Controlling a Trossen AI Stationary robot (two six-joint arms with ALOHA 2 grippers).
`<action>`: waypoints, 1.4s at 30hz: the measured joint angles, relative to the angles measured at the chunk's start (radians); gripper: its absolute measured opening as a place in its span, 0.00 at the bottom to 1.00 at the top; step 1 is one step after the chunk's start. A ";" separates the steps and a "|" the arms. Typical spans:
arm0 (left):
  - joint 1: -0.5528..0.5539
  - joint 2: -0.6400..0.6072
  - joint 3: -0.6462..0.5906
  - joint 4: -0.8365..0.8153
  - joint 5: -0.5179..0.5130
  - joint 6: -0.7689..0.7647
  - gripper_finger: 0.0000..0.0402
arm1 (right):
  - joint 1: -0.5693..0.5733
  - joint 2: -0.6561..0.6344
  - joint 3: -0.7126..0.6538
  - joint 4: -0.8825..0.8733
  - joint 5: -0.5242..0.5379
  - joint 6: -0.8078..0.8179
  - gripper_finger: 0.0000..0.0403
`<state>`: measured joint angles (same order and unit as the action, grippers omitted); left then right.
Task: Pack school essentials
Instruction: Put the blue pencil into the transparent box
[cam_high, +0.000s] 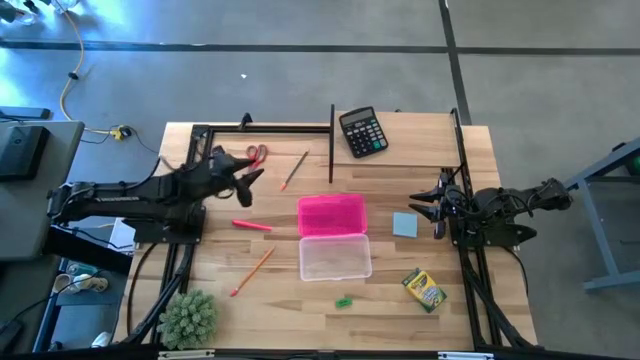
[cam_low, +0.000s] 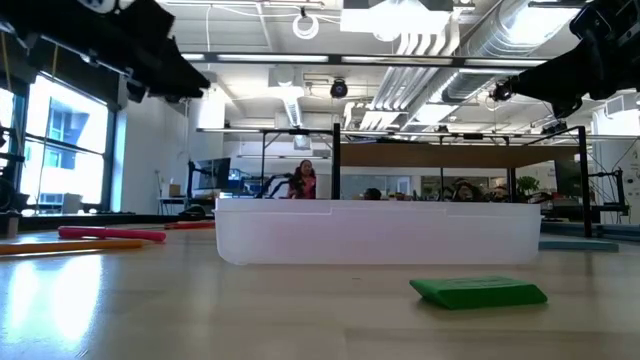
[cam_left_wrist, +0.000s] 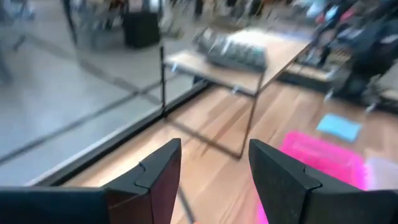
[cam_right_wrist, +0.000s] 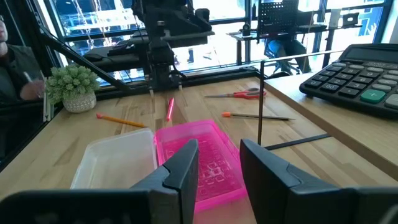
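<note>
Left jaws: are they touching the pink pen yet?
Apart. In the high view the left gripper sits by the red-handled scissors, with the pink pen lying clear of it; its jaws stand open and empty in the left wrist view.

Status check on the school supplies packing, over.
Left gripper open, empty, above the table by the red-handled scissors. Right gripper parked at the right edge. Pink case open, nothing packed. Nothing blocking.

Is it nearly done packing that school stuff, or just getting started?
Just starting. The open pink case holds nothing. Scissors, pencils, pink pen and crayon box still lie loose. The left gripper hovers open by the scissors; the right gripper waits empty.
</note>
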<state>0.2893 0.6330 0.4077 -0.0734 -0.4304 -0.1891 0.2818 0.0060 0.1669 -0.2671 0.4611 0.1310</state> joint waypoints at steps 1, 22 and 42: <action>0.014 0.030 0.024 -0.027 0.000 -0.020 0.44 | 0.000 0.000 0.000 0.000 0.000 0.000 0.27; 0.152 0.550 0.352 -0.308 0.116 -0.339 0.44 | 0.000 0.000 0.000 0.000 0.000 0.000 0.27; 0.232 0.835 0.477 -0.414 0.329 -0.323 0.44 | 0.000 0.000 0.000 0.000 0.000 0.000 0.27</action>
<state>0.5218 1.4680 0.8847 -0.4871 -0.1015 -0.5116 0.2818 0.0063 0.1669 -0.2670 0.4610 0.1310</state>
